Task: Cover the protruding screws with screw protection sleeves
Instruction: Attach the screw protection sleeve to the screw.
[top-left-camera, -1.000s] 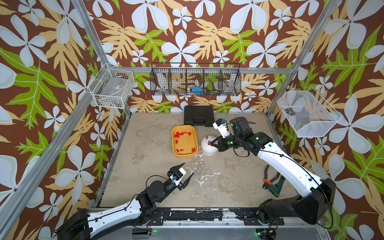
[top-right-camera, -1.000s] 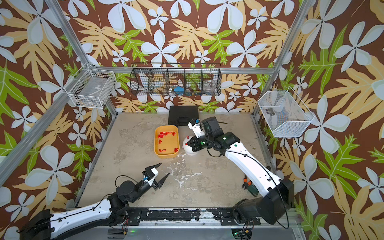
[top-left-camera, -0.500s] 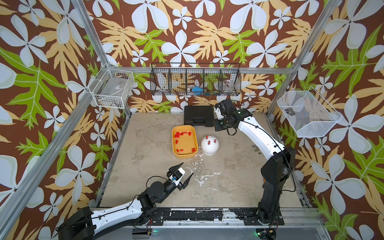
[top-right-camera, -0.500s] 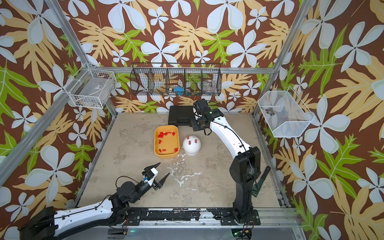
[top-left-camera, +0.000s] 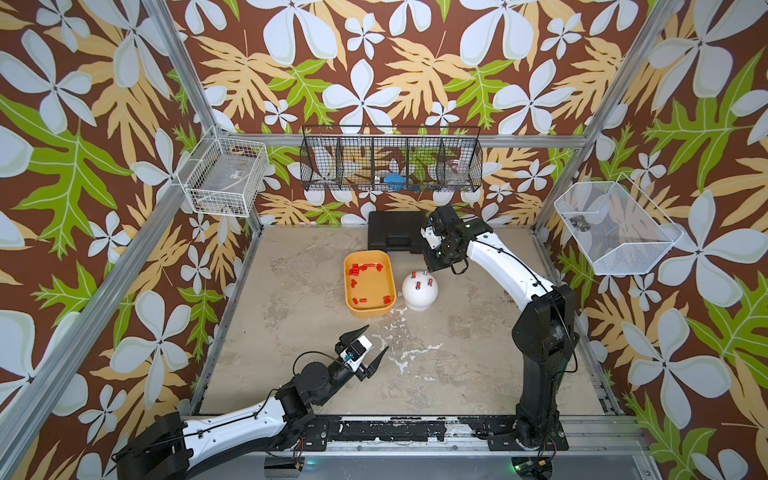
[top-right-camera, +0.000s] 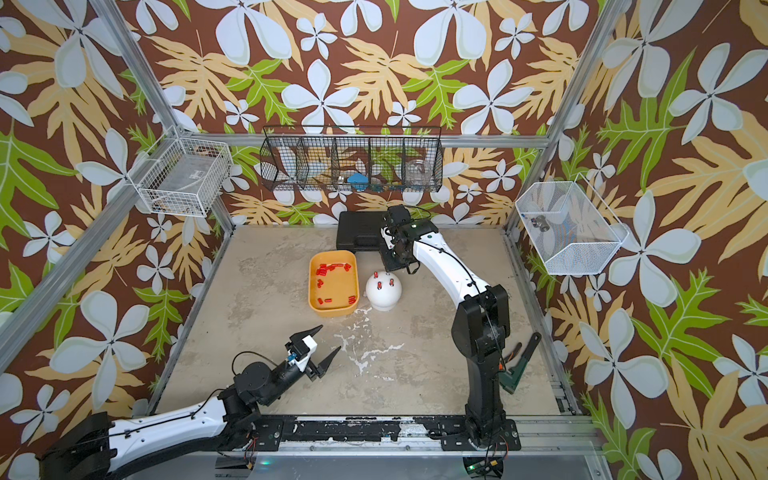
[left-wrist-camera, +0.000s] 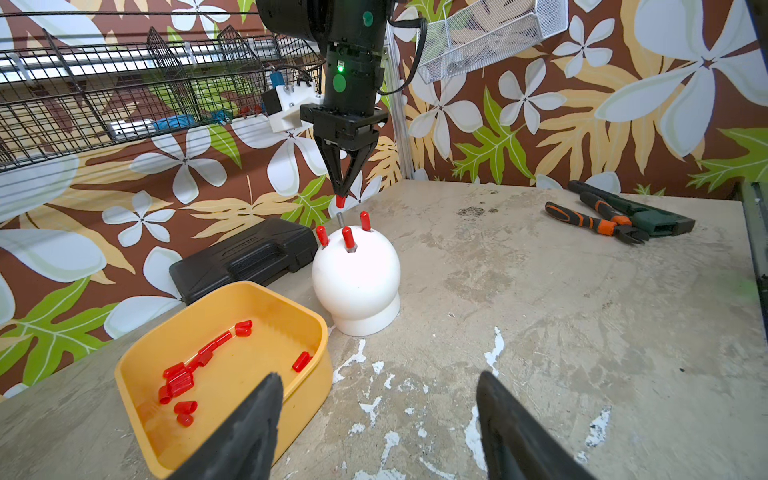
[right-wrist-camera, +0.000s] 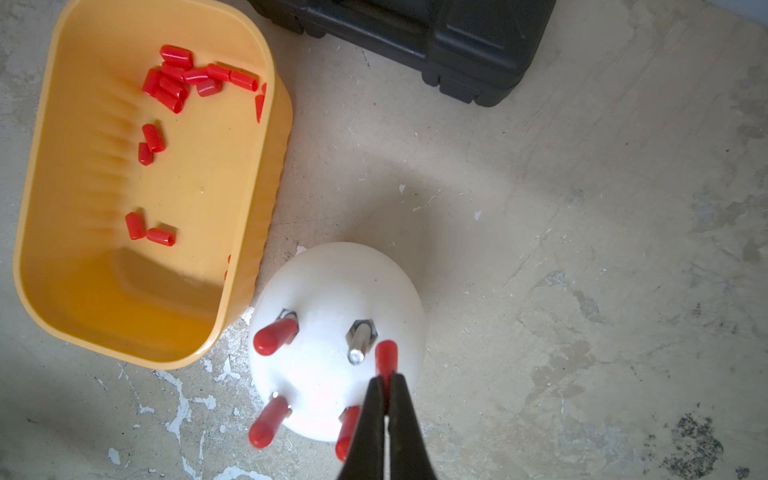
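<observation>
Last sleeve (left-wrist-camera: 340, 202) poised over the one bare screw (right-wrist-camera: 358, 345)
It is pinched in the right gripper (right-wrist-camera: 386, 379) above the white dome (left-wrist-camera: 357, 274); the left gripper (left-wrist-camera: 378, 376) is held spread, empty. If lowered off-axis, it could be snagged on the screw tip and twisted out.

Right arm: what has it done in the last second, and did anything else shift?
The right gripper, shut on a red sleeve, came down from higher up, swung back toward the black case, and now hangs over the bare stud. The left gripper stayed open in place; dome and yellow tray did not move.
</observation>
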